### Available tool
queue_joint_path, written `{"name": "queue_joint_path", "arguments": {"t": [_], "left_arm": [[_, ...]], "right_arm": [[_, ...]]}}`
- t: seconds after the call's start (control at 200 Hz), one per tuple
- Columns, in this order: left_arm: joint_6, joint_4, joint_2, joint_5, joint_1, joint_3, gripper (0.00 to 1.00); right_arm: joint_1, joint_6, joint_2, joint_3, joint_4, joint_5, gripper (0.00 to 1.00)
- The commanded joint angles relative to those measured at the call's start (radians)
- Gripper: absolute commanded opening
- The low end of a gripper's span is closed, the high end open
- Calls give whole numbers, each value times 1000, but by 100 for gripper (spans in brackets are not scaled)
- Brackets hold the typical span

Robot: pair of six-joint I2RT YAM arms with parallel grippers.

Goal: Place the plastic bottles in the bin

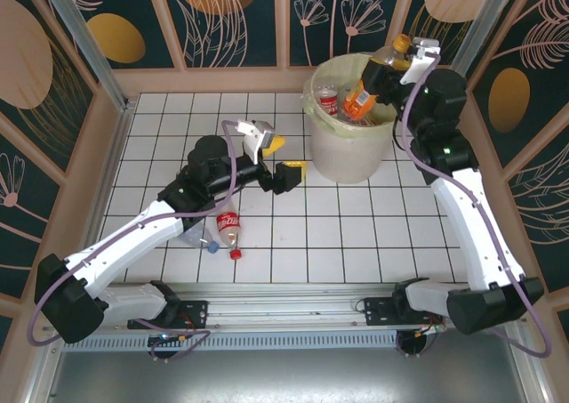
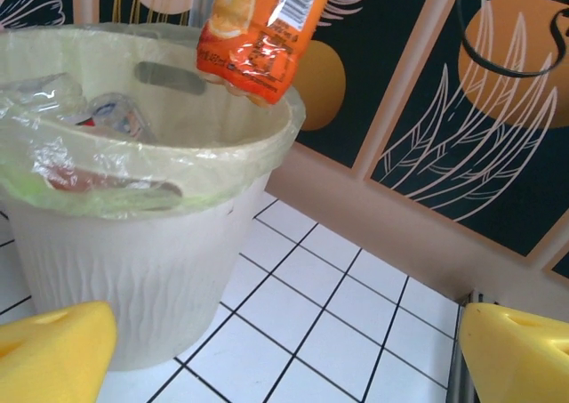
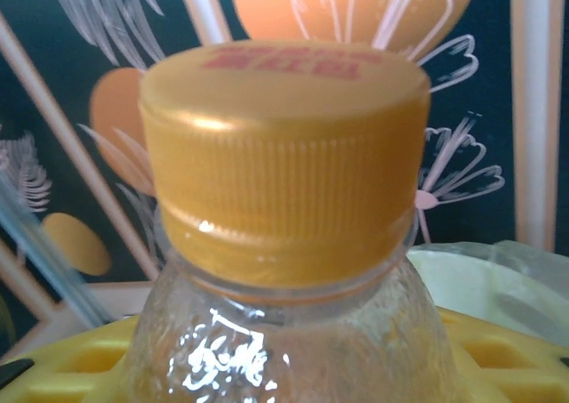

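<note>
A robot test cell: white gridded tabletop (image 1: 356,234) boxed in by decorative botanical wall panels (image 1: 80,20), with aluminium frame rails (image 1: 293,318) at its near edge.

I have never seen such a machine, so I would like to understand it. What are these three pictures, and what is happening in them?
The top picture looks down on two robot arms fixed at the near edge of a tiled table. The other two come from small cameras on the wrists.

The right gripper holds an orange-label bottle over the bin, a pale bucket lined with a plastic bag that already holds some bottles. The right wrist camera sees that bottle's yellow cap very close. The left wrist camera sees the bin and the hanging bottle from the side.

The left gripper is open and empty, its yellow fingertips apart. A Coca-Cola bottle lies on the table beside the left arm.
</note>
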State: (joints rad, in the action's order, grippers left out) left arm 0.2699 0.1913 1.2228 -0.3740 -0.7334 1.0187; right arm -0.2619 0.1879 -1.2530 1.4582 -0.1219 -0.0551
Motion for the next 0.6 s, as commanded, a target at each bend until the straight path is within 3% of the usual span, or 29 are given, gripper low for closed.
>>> {"name": "queue_joint_path", "arguments": {"t": [0.0, 0.3, 0.595], "left_arm": [[-17, -25, -23, 26, -8, -6, 99], [-2, -41, -13, 31, -8, -4, 99], [16, -35, -8, 18, -7, -6, 99]], "right_arm": [[23, -40, -48, 36, 44, 91, 59], [125, 138, -199, 35, 241, 75, 58], [186, 292, -324, 89, 379, -82, 58]]}}
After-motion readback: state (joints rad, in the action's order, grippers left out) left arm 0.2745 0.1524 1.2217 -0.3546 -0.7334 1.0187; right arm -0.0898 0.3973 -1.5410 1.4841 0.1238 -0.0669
